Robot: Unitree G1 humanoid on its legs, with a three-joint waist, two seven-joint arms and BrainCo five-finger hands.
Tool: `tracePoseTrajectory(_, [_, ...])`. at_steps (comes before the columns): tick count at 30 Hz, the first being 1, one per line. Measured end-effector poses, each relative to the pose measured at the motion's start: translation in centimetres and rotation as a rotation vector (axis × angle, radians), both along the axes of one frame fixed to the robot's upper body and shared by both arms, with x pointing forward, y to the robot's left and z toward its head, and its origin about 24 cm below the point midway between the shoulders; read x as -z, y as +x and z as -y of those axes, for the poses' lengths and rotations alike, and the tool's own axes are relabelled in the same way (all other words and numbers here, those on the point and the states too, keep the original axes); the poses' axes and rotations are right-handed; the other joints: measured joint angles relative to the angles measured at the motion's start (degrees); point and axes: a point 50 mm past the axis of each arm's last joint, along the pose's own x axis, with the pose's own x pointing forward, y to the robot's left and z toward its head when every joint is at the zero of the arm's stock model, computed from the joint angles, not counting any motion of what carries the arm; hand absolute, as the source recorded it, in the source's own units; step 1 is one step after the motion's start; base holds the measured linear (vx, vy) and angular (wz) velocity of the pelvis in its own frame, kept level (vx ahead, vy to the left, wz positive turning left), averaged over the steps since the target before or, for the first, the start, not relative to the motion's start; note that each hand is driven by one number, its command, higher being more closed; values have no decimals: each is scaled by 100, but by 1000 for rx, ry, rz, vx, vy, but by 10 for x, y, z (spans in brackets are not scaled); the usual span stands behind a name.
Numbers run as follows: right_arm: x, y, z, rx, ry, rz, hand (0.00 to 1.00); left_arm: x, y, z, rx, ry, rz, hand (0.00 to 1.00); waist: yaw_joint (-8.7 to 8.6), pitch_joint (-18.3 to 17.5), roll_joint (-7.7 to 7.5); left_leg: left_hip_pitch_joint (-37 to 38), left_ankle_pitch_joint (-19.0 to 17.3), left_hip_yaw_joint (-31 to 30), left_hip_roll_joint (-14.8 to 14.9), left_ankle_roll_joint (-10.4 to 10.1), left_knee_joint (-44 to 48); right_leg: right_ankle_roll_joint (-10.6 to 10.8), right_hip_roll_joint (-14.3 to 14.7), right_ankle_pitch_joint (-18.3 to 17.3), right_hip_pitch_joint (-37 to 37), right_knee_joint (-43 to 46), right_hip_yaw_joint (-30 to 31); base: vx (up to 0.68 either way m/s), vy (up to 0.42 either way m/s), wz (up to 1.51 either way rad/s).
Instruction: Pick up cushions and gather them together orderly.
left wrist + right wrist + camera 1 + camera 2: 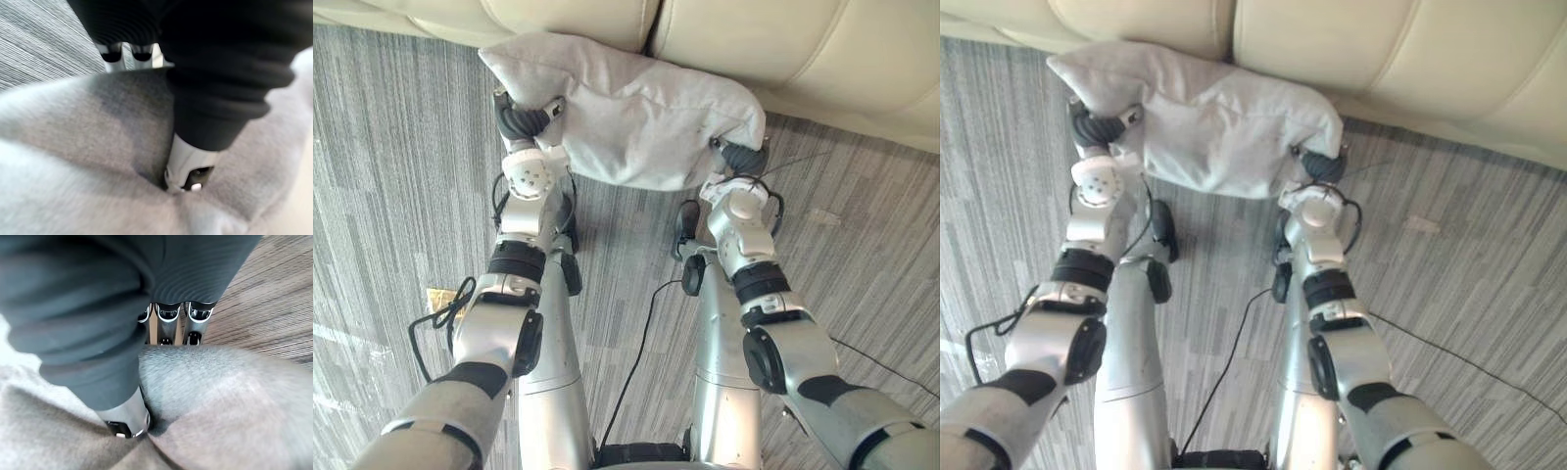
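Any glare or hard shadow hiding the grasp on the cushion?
Left eye view: light streaks on the carpet at lower left, clear of the cushion. Left wrist view: the left hand pinches into a shadowed fold. Right wrist view: same shadow at the right hand; no glare on the cloth.

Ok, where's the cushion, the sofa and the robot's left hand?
cushion [636,127], left eye view, middle of its grey cloth.
sofa [754,39], left eye view, bare cream leather panel.
left hand [521,119], left eye view, its dark ribbed cover.
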Motion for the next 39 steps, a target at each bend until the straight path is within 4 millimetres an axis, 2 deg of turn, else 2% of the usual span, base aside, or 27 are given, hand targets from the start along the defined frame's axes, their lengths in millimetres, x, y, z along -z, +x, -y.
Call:
tracePoseTrajectory(4, [19, -18, 5, 1, 1, 14, 100, 21, -15, 11, 53, 41, 9, 100, 6, -8, -5, 948, 7, 55, 13, 20, -459, -49, -11, 33, 945, -461, -63, 7, -21, -2])
tracePoseTrajectory(7, [44, -46, 13, 17, -17, 12, 100, 53, -34, 24, 111, 41, -17, 100, 23, -115, -6, 2072, 30, 140, -33, 17, -995, -82, -29, 61, 2044, -965, -95, 60, -43, 1])
tracePoseTrajectory(8, [47, -50, 15, 24, -24, 11, 100, 58, -37, 26, 120, 39, -23, 100, 27, -123, -8, 2257, 32, 161, -41, 14, -1073, -85, -30, 63, 2214, -1041, -95, 101, -38, -1])
tracePoseTrajectory(10, [64, -73, 24, 48, -46, -6, 100, 84, -55, 33, 152, 7, -66, 100, 23, -545, 13, 2705, 46, 201, -55, -28, -1284, -82, -29, 64, 2670, -1311, -124, 140, -21, -3])
tracePoseTrajectory(13, [76, -93, 31, 63, -65, -16, 100, 104, -73, 41, 175, -51, -99, 100, 22, -801, 25, 3223, 26, 203, -64, -24, -1499, -80, -27, 63, 3250, -1614, -189, 147, 7, 1])
tracePoseTrajectory(16, [93, -122, 35, 33, -111, -49, 100, 133, -102, 39, 187, -97, -168, 100, 45, -1136, 29, 4061, -38, 285, -70, -43, -1870, -75, -22, 63, 4113, -2069, -253, 149, 23, -1])
tracePoseTrajectory(17, [96, -126, 35, 26, -115, -58, 100, 138, -106, 38, 188, -100, -180, 100, 47, -1205, 25, 4148, -44, 301, -69, -40, -1912, -73, -22, 62, 4198, -2123, -254, 154, 26, -6])
tracePoseTrajectory(18, [104, -138, 34, 6, -126, -83, 100, 148, -117, 35, 183, -109, -210, 100, 60, -1437, 36, 4355, -70, 340, -68, -48, -2042, -70, -18, 61, 4402, -2272, -252, 105, 15, -6])
tracePoseTrajectory(20, [114, -157, 34, -24, -138, -123, 100, 159, -135, 31, 185, -117, -241, 100, 91, -1677, 126, 4746, -119, 373, -62, -58, -2197, -55, -4, 68, 4807, -2522, -267, 123, 19, -6])
tracePoseTrajectory(24, [125, -178, 32, -71, -161, -173, 100, 166, -160, 25, 181, -125, -255, 100, 149, -2011, 279, 5209, -305, 524, 18, -79, -2270, -29, 75, 85, 5243, -2818, -162, 101, 25, -19])
tracePoseTrajectory(27, [129, -184, 31, -83, -183, -193, 100, 169, -170, 22, 186, -128, -265, 100, 181, -2125, 291, 5458, -428, 648, 59, -85, -2250, -28, 115, 85, 5423, -2878, -48, 95, 30, -29])
tracePoseTrajectory(30, [131, -185, 31, -81, -217, -204, 100, 175, -175, 22, 194, -127, -288, 100, 188, -2241, 276, 5558, -729, 635, 0, -42, -2136, -6, 111, 66, 5502, -2752, 40, 94, 47, -28])
tracePoseTrajectory(33, [148, -187, 32, -85, -239, -280, 100, 189, -179, 20, 202, -113, -352, 100, 154, -2223, 199, 6038, -984, 721, -54, 0, -2022, -84, -61, 118, 5356, -1609, -155, 77, 31, -17])
tracePoseTrajectory(35, [161, -188, 32, -98, -241, -337, 100, 196, -180, 18, 204, -90, -388, 100, 153, -2239, 150, 6292, -1092, 717, -47, 11, -2127, -205, -229, 409, 5222, -1033, -455, 46, -2, -17])
tracePoseTrajectory(36, [170, -187, 31, -112, -249, -374, 100, 197, -181, 14, 209, -55, -400, 100, 144, -2261, 117, 6489, -1040, 642, -65, 97, -2407, -367, -325, 819, 4979, -746, -677, 70, -3, -11])
tracePoseTrajectory(37, [173, -187, 30, -118, -251, -389, 100, 198, -181, 12, 209, -45, -403, 100, 137, -2255, 142, 6520, -1005, 607, -34, 157, -2526, -435, -317, 731, 4914, -777, -778, 164, -28, -19])
tracePoseTrajectory(38, [176, -186, 28, -142, -268, -400, 100, 198, -181, 9, 208, -28, -407, 100, 112, -2270, 91, 6579, -981, 500, -44, 178, -2805, -294, -217, 434, 4842, -1386, -842, 168, -47, -14])
tracePoseTrajectory(39, [176, -185, 28, -146, -273, -402, 100, 198, -181, 9, 208, -25, -408, 100, 108, -2270, 91, 6586, -972, 451, -41, 190, -2856, -248, -170, 426, 4841, -1654, -827, 205, -82, -20])
